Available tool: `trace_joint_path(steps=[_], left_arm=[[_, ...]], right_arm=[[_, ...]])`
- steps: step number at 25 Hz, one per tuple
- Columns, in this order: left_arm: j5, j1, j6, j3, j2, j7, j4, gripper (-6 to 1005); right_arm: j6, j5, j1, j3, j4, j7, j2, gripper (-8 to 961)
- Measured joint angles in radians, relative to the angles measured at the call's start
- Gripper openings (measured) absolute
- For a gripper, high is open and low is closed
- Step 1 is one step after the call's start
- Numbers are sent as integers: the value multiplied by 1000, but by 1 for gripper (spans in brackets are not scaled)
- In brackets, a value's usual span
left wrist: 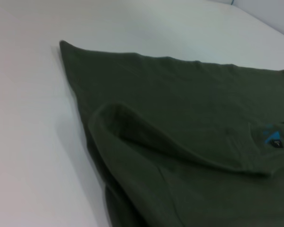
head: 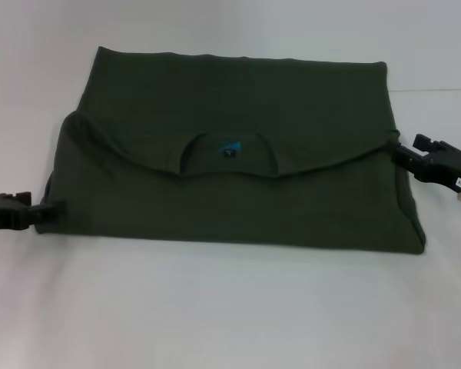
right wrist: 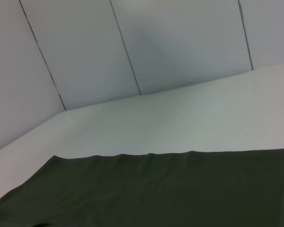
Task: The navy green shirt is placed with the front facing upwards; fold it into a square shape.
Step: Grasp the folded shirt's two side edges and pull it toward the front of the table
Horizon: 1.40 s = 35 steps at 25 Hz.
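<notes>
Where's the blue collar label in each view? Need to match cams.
Head: label inside the collar opening, centre of the shirt.
Left wrist: label at the picture's right edge, under the collar fold.
Right wrist: not in it; only plain shirt cloth shows.
Shared landmark: the shirt's far straight edge.
</notes>
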Motion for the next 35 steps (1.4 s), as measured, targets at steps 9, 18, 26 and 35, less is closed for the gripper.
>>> trace_joint_path(steps=[9,18,26,35], left_arm=[[39,-8,-3,27,0,0,-24,800],[51,-10,-34,48,0,1,-25,647],[52,-6,-54,47,-6,3,-25,379],[48,-6,-40,49,-8,10,-25,170]], right_arm=[[-17,3,-11,-12,2,7,-1,696],[-39,4,-21,-12,2,9,-1,691],[-64,4,-34,-12,1,9,-1,689],[-141,-2,-84,-31,-36,9,-3,693]])
